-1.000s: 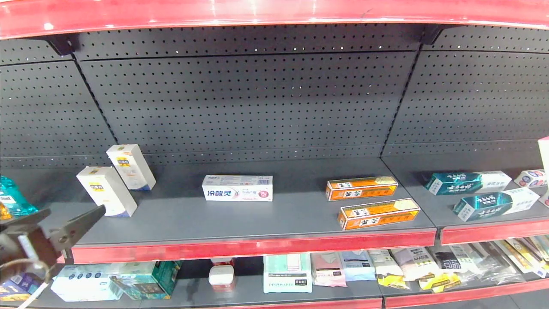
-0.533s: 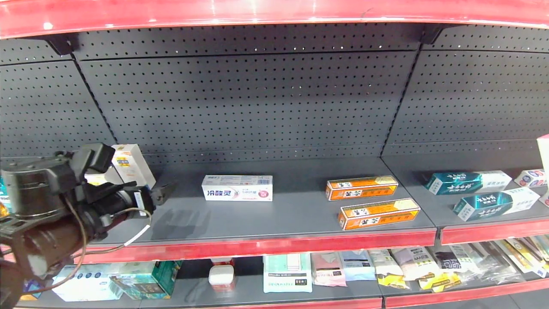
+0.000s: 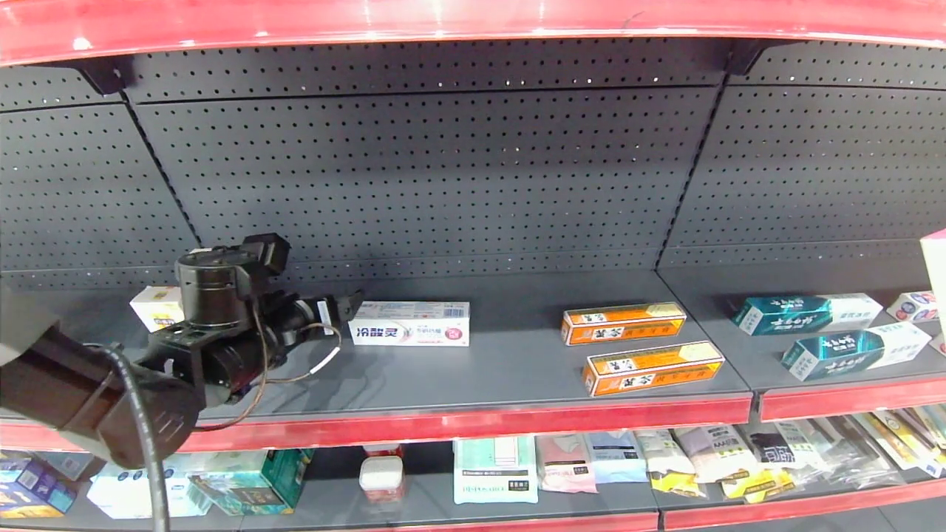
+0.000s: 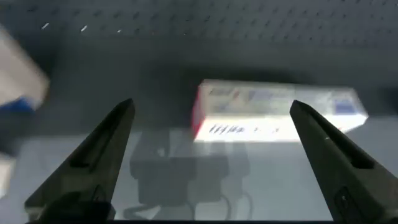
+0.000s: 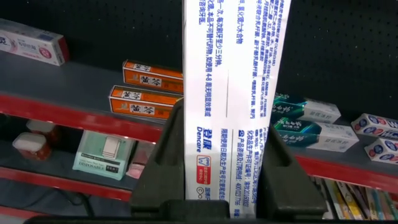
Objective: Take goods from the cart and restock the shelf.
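Observation:
A white toothpaste box (image 3: 410,323) lies on the dark shelf (image 3: 443,384), left of middle. My left gripper (image 3: 344,304) hovers low over the shelf just left of that box, pointing at its end. In the left wrist view the left gripper (image 4: 211,109) is open, and the box (image 4: 277,115) lies just beyond and between the fingertips, untouched. My right gripper (image 5: 227,134) is shut on a tall white box with blue print (image 5: 233,93), held upright in front of the shelf. An edge of that held box (image 3: 937,262) shows at the far right.
Two orange boxes (image 3: 623,324) (image 3: 652,367) lie right of middle, two teal ones (image 3: 805,314) (image 3: 853,353) farther right. A white upright box (image 3: 157,307) stands behind my left arm. The lower shelf (image 3: 591,510) holds packets and boxes. Bare shelf lies between the white and orange boxes.
My left arm has come down from the left and swung right over the shelf, ending with its open gripper at the white toothpaste box. It now covers the upright boxes at left.

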